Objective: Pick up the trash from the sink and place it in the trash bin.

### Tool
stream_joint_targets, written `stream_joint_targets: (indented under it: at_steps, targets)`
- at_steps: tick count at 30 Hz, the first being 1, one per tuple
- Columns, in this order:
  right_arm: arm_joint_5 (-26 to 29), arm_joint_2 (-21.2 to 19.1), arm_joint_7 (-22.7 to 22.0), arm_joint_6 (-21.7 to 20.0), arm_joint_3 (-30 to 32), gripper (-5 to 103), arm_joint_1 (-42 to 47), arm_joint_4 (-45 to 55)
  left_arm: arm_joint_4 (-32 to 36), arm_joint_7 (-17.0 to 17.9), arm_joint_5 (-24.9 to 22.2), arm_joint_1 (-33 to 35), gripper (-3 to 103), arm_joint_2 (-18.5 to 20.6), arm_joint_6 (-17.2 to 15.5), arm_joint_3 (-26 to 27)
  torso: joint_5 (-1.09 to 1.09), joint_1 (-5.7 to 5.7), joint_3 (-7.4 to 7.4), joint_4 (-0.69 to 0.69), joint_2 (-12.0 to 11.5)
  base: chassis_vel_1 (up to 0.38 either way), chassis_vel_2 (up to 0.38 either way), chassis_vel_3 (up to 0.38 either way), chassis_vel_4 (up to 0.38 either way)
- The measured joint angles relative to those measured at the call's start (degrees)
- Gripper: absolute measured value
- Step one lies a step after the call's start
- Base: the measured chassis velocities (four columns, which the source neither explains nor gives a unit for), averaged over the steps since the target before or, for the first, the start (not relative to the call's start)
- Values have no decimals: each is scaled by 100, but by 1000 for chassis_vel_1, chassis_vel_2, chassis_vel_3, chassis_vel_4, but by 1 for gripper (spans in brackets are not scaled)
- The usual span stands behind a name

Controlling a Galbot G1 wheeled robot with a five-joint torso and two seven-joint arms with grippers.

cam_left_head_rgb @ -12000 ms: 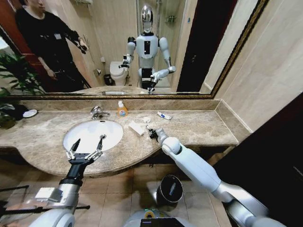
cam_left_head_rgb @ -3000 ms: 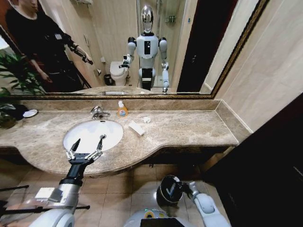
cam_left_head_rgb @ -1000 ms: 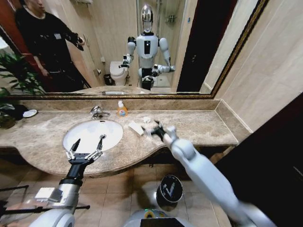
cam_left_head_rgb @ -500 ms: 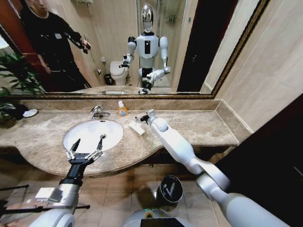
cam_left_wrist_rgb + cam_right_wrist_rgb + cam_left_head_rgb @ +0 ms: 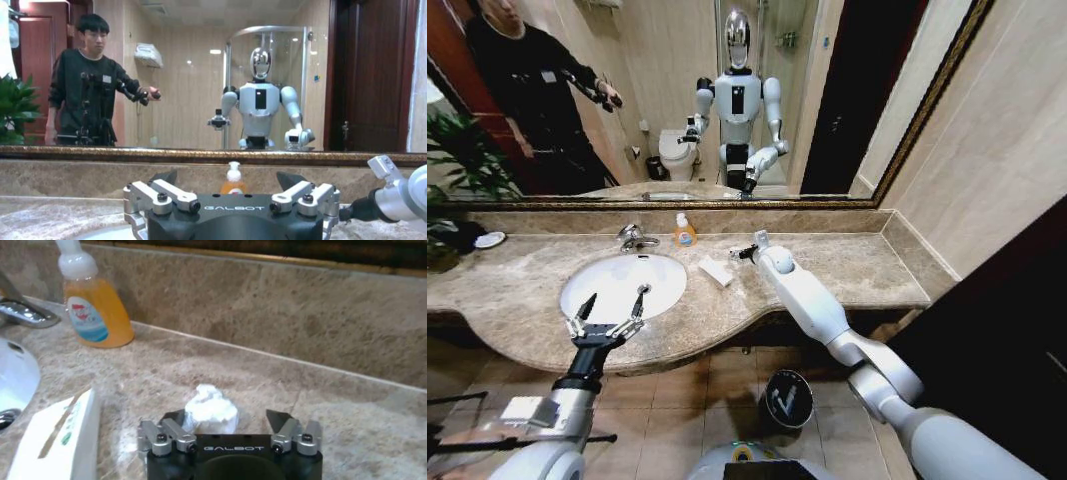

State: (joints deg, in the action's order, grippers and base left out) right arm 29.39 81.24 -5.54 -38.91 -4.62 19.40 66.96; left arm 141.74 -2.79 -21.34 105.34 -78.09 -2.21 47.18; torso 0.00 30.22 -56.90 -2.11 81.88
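While the left pincer (image 5: pixel 612 310) hangs open over the sink (image 5: pixel 623 284), the right pincer (image 5: pixel 227 421) spreads around one crumpled scrap (image 5: pixel 211 409) (one flat packet (image 5: pixel 53 437) beside, one soap bottle (image 5: pixel 93 302)) on the surface (image 5: pixel 847 265).

We stand in a bathroom lined with beige stone tile. A wide mirror (image 5: pixel 677 100) in a dark, gilt-edged frame spans the wall at twelve o'clock, above a marble backsplash (image 5: pixel 727 221). In its reflection we see a white toilet (image 5: pixel 675 152), a glass shower enclosure (image 5: pixel 267 85) and a dark wooden door (image 5: pixel 862 90). A green potted plant (image 5: pixel 462 165) sits at ten o'clock. The tiled side wall (image 5: pixel 997 160) runs along two o'clock. Beige floor tiles (image 5: pixel 687 400) lie at six o'clock. Warm ceiling lights glint in the mirror.
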Motion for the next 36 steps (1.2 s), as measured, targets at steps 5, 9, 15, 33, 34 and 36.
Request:
stream_joint_targets:
  at_steps: [5,9,15,33,34,36]
  targets:
    - [0,25,5,-77,-24,68,63,101,0,0,0,0,100,0,0,0,0,0,0,0,1,0,0,0,0]
    - [5,35,-1,-76,-46,57,74,153,0,0,0,0,100,0,0,0,-1,0,0,0,1,0,0,0,0]
    - [76,-22,-13,77,-112,30,99,292,0,0,0,0,100,0,0,0,-1,1,0,0,1,0,0,0,0]
    - [748,-1721,841,171,699,0,1070,2817,0,1,0,0,100,0,0,0,2,1,-1,1,0,0,0,0,0]
    - [812,-2055,993,163,899,0,1318,3275,0,2,0,0,100,-1,0,0,3,1,0,1,1,0,0,0,0]
    - [909,-2588,1099,135,1161,0,1716,3934,0,0,0,0,100,0,0,0,1,0,1,5,1,0,0,0,0]
